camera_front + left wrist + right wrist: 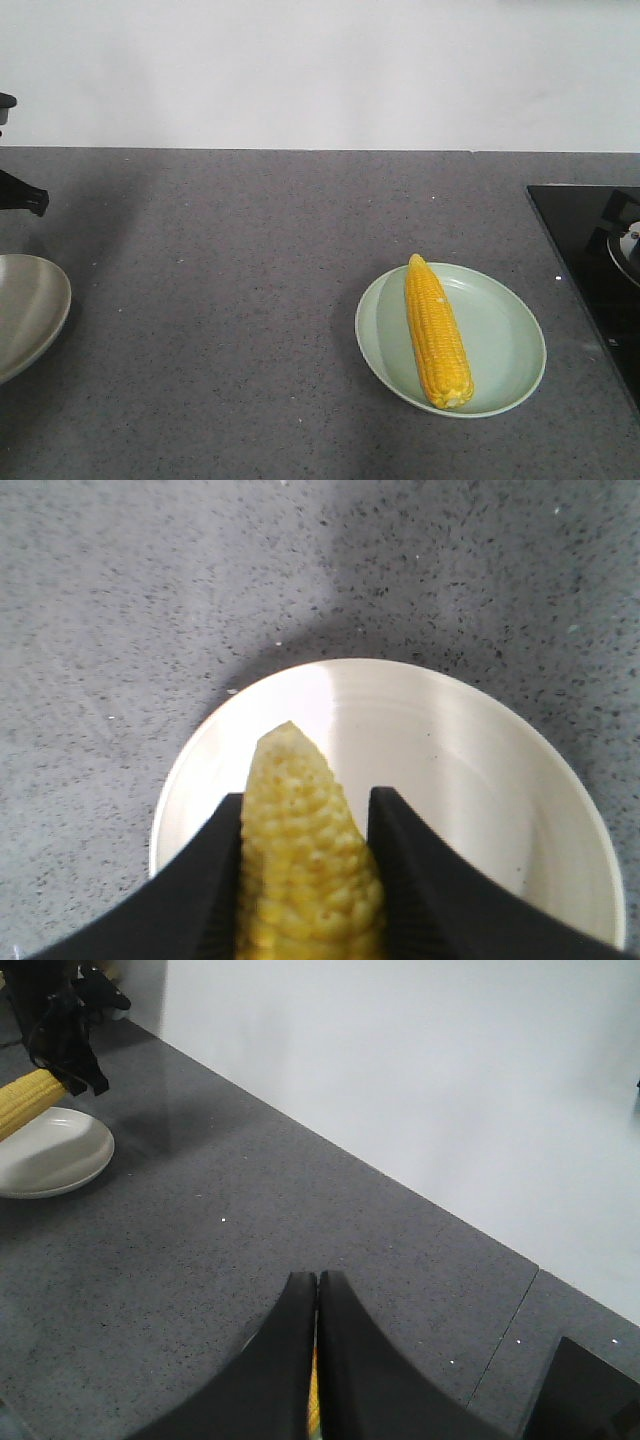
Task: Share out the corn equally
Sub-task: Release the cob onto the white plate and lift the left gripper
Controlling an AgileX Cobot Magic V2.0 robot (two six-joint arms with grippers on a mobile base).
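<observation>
Left gripper [305,880] clamped on a corn cob [300,870], tip over the white plate [480,780]. Grey counter [250,260]: wide bare stretch between plates; black cooktop [590,270] bounds the right edge. Green plate [505,340] carries a second cob [437,332]. Right gripper [317,1360]: jaws together.

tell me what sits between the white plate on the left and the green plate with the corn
Nothing: in the exterior front view only bare grey countertop lies between the white plate and the green plate holding a cob.
</observation>
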